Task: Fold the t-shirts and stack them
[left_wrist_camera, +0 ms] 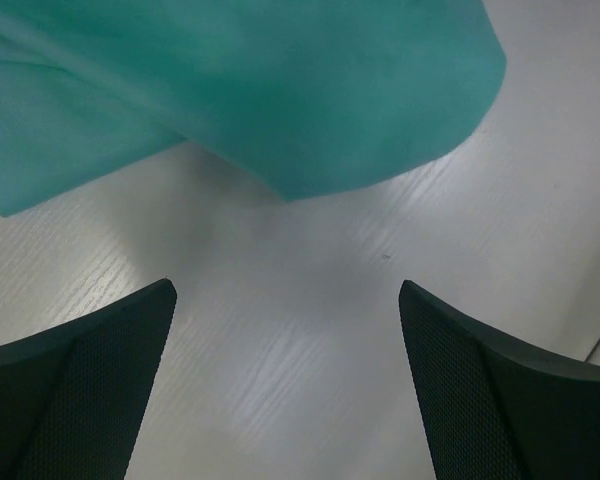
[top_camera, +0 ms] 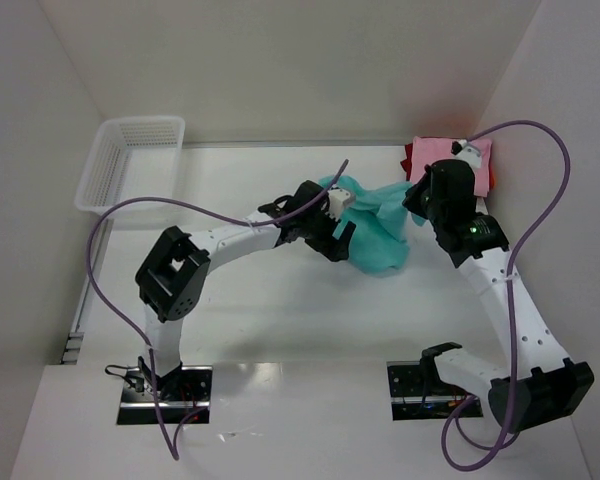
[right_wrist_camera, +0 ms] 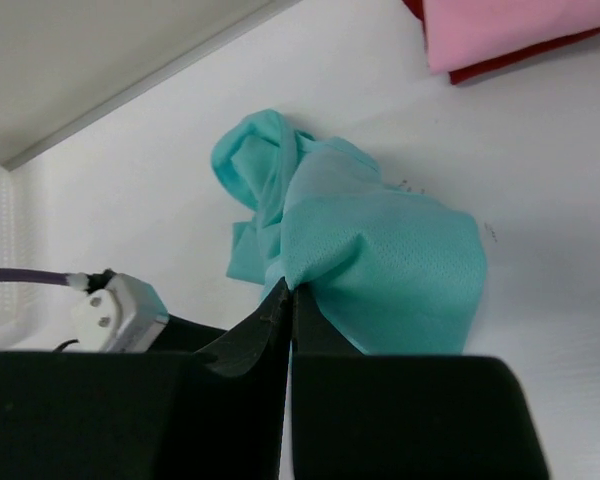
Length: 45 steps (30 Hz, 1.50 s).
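- The right gripper [right_wrist_camera: 288,296] is seen with its jaws pressed together on a raised fold of the teal-green t-shirt [right_wrist_camera: 380,262].
- The teal-green t-shirt is found crumpled in a heap on the far right part of the table [top_camera: 280,310], between the two grippers.
- The left gripper [left_wrist_camera: 287,290] is held with its jaws wide apart and nothing between them. Bare table is seen under it, and the shirt's edge lies just beyond the fingertips.
- The pink t-shirt [right_wrist_camera: 520,25] is laid folded on top of the red t-shirt [right_wrist_camera: 475,72] in the far right corner of the table. Only a narrow rim of the red is shown.
- A white mesh basket [top_camera: 130,160] is placed at the far left corner of the table, well apart from the shirts.
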Available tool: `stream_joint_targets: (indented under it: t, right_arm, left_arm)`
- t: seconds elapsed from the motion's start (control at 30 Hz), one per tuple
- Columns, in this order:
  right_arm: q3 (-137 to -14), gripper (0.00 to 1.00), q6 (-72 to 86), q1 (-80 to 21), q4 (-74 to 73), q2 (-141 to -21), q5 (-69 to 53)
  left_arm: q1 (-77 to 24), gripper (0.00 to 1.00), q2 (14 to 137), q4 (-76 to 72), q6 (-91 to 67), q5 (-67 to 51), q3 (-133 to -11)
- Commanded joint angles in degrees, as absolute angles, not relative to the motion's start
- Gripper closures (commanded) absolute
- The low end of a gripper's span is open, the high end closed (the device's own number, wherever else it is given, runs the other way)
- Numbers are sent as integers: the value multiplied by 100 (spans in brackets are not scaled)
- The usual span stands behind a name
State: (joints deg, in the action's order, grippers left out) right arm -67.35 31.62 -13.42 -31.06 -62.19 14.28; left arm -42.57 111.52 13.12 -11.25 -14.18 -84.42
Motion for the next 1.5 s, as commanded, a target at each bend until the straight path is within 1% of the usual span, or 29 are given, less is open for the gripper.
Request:
stream_joint_targets:
  t: [0.0, 0.17, 0.23, 0.43, 0.6, 0.63, 0.7, 0.8, 1.13, 1.17, 1.27, 1.3, 1.4, 1.43, 1.47]
  right_arm:
    - [-6584, 99, 3260, -1112, -3120, -6154, 2081]
    - [-6548, 99, 3208, -498, -3173, -6100, 2171]
    - [-6548, 99, 3130, -180, -3173, -6042, 2016]
    - [-6548, 99, 3076, -53, -3111, -5994, 1960]
    - [-6548, 99, 3076, -53, -3111, -5994, 2013]
    - [-6548, 99, 3076, -53, -3111, -5994, 1970]
    - [-6487, 99, 3076, -53, -3111, -5994, 1915]
    - [-6434, 99, 3076, -53, -3111, -5994, 1863]
    - [-6434, 99, 3023, -53, -3059, -5994, 1745]
    - [-6434, 99, 3023, -53, -3059, -5994, 1723]
    - [-6434, 99, 3023, -53, -3059, -5994, 1723]
    - [-6434, 99, 3023, -53, -3059, -5994, 1723]
    - [-6442, 99, 3023, -53, -3049, -5994, 1723]
    - [-6486, 99, 3023, -53, -2998, -5994, 1723]
    - [-6486, 99, 3023, -53, -2997, -5994, 1717]
  left_arm:
    - [-4175, 0, 11377, 607, -1721, -1129, -8720]
    - [-4175, 0, 11847, 390, -2252, -949, -9026]
    - [-4175, 2, 11908, 207, -2383, -1042, -9026]
    - [-4224, 8, 12318, 128, -2684, -1230, -9285]
    - [-4228, 17, 12507, 84, -2900, -1160, -9331]
    - [-4228, 21, 12588, 71, -2976, -1160, -9380]
    - [-4228, 25, 12678, 70, -3047, -1230, -9440]
    - [-4248, 35, 12820, 123, -3076, -1362, -9592]
    - [-4342, 38, 13043, 268, -3076, -1476, -9879]
    - [-4342, 41, 13043, 290, -3076, -1477, -9879]
    - [-4342, 55, 13043, 290, -3076, -1429, -9879]
    - [-4342, 66, 13043, 331, -3076, -1383, -9879]
    - [-4342, 92, 12848, 354, -3024, -1283, -9827]
    - [-4342, 98, 12770, 412, -3023, -1175, -9826]
    - [-4342, 100, 12629, 432, -3017, -1067, -9826]
